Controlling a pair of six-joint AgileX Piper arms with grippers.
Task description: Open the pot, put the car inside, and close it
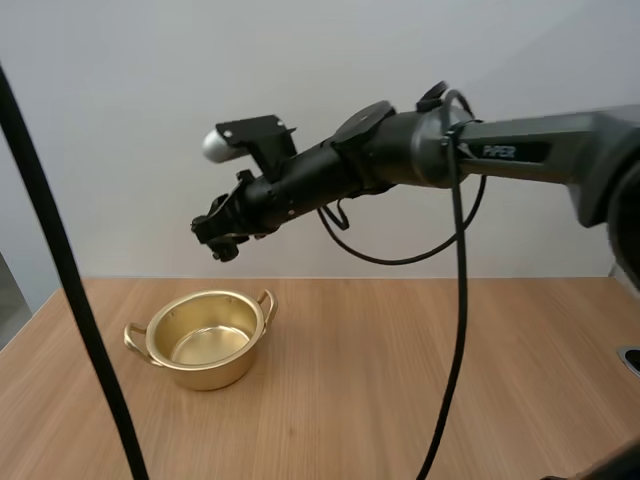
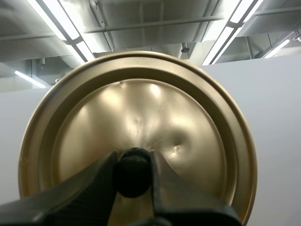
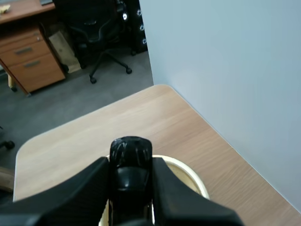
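Pinching car [image 3: 130,151], right gripper [image 1: 218,238] — over open pot [image 1: 206,376]; left gripper [image 2: 133,165] grips lid [image 2: 141,106]

Our right arm [image 1: 520,155] reaches in from the right, stretched almost level and high above the tabletop [image 1: 400,380]. Its wrist slopes gently down to our right gripper [image 1: 222,235] at the far end. Seen from the right wrist, that gripper's fingers [image 3: 89,183] are clamped on a small black car [image 3: 130,153] — one finger against each flank, the whole gripper angled forward and down. Our left gripper [image 2: 133,162] points upward. Its fingers [image 2: 89,183] pinch the black knob [image 2: 133,174] of the lid [image 2: 141,103] from either side — the tips pressed tight against it.
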